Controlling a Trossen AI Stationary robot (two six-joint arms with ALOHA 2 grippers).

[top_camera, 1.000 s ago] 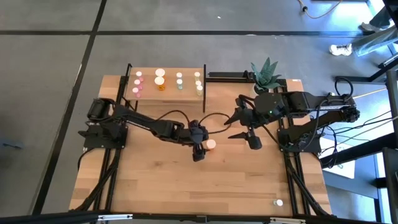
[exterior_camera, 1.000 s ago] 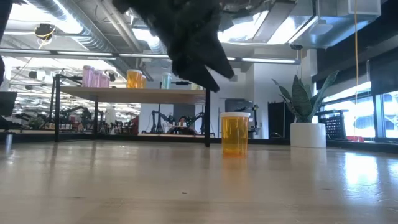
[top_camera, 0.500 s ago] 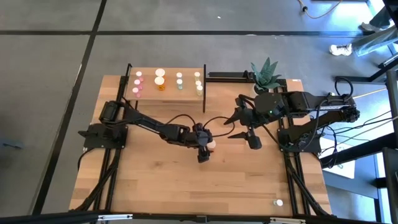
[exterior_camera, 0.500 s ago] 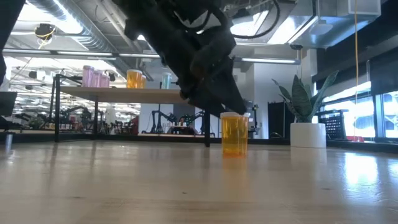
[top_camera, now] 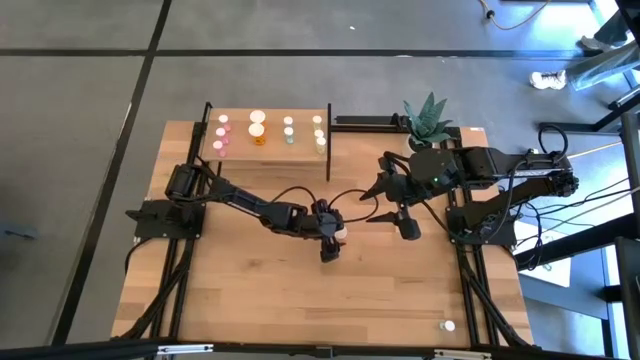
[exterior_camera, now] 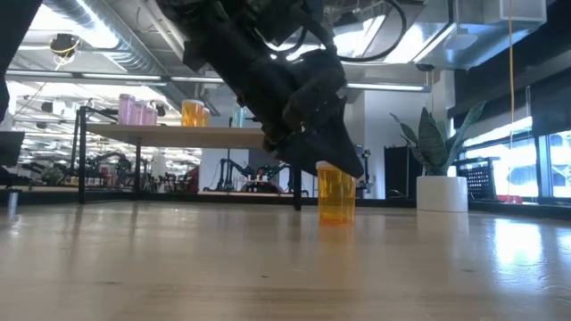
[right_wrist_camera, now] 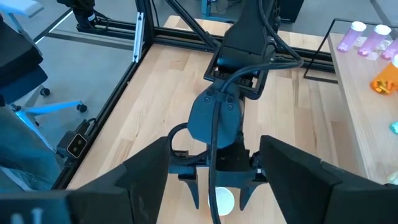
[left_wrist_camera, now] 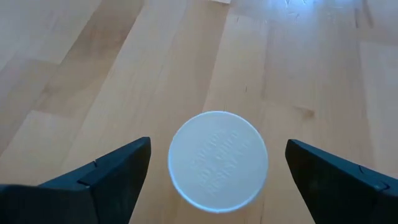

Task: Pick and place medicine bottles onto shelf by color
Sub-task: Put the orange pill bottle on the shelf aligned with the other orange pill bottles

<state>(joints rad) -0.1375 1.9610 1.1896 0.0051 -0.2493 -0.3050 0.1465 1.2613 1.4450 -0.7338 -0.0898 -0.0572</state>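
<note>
The shelf (top_camera: 268, 122) and a potted plant (top_camera: 428, 118) are seen at the table's far edge. An upright orange medicine bottle (exterior_camera: 336, 193) with a white cap is straddled, untouched, by the left gripper (left_wrist_camera: 214, 177), jaws spread. The right gripper (top_camera: 392, 200) is held spread nearby.

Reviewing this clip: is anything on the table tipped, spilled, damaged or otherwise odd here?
Nothing stands out. The orange bottle stands upright mid-table with its cap on, under the left gripper, whose jaws are open. Bottles on the shelf stand upright. The right gripper waits open nearby. A small white object lies near the table's front right corner.

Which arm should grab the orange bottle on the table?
Left. Its open gripper hangs directly over the bottle's cap, fingers either side. The right gripper sits off to the side, also open.
</note>
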